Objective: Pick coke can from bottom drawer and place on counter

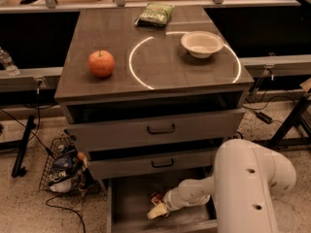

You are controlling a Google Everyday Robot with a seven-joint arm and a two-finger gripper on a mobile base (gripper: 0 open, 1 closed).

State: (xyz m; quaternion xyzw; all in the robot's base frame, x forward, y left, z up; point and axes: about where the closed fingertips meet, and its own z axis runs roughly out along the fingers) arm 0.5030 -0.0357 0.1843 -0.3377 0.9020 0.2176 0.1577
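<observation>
The bottom drawer [127, 212] is pulled open below two upper drawers. The coke can [156, 197], small and red, lies on its floor near the middle. My gripper [156, 211] reaches into the drawer from the right, its cream tip right in front of the can and touching or nearly touching it. The white arm [243, 178] fills the lower right. The counter [116, 38] is the dark wood-grain cabinet top, marked with a bright white circle [133, 67].
On the counter stand a red-orange apple [101, 63] at the left, a white bowl [201, 43] at the right and a green chip bag [154, 14] at the back. A wire basket of packets [60, 171] sits on the floor to the left.
</observation>
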